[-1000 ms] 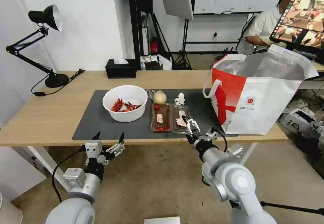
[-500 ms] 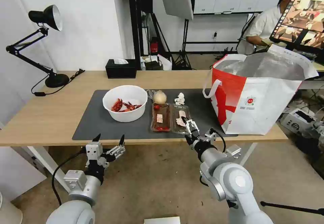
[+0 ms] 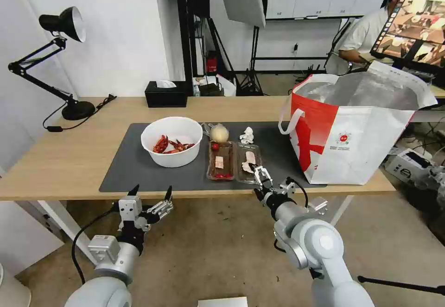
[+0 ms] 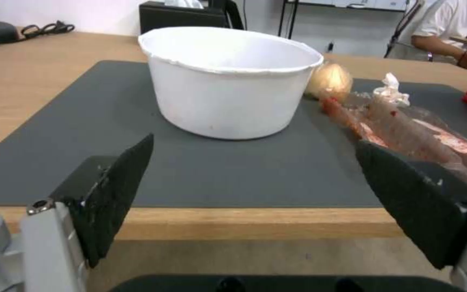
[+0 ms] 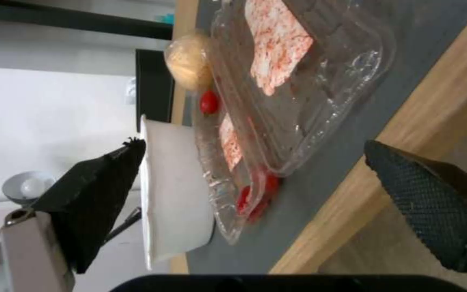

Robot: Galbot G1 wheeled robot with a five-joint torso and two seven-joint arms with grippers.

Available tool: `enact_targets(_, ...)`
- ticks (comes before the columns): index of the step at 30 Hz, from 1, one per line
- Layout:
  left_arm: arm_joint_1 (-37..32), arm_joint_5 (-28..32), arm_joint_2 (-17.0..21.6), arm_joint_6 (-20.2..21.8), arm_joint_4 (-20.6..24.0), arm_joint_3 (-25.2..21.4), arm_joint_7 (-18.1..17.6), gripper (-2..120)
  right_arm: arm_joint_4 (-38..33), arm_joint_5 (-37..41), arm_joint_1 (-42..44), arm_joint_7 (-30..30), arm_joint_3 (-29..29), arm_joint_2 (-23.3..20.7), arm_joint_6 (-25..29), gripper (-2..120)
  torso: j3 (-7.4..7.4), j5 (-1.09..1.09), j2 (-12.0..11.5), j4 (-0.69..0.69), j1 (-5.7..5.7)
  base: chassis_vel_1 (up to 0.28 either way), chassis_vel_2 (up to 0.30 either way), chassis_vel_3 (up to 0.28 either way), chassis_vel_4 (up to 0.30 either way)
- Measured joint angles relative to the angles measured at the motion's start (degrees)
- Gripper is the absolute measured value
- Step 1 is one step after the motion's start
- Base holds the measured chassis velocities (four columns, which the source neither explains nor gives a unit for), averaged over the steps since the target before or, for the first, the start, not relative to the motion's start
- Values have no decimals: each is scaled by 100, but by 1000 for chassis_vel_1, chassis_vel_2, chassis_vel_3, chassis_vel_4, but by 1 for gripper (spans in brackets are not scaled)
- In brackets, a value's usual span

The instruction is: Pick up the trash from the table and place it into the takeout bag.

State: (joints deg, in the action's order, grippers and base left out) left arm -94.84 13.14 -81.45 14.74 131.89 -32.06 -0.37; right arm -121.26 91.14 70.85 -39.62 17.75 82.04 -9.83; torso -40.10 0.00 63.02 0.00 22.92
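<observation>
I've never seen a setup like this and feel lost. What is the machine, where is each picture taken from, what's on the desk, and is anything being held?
It is a two-armed robot. One picture looks down from its head; the other two come from cameras on its wrists. On the table lie a bowl of red shells, two clear trays, a wrapped ball and a tissue. A bag stands open at the right. The left gripper hangs open before the table edge; the right gripper is open at the right tray's near end. Nothing is held.
</observation>
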Motion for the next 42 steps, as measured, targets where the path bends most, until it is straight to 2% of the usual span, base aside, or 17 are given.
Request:
enact_targets(21, -22, 6, 55, -8, -7, -31, -3, 100, 212, -16, -172, -4, -29, 102, -11, 100, 0, 0, 0, 0, 0, 0, 0, 0, 0)
enact_targets(42, 46, 58, 118, -26, -92, -10, 1, 100, 552, -164, -448, 3, -81, 424, -46, 100, 0, 0, 0, 0, 0, 0, 0, 0, 0)
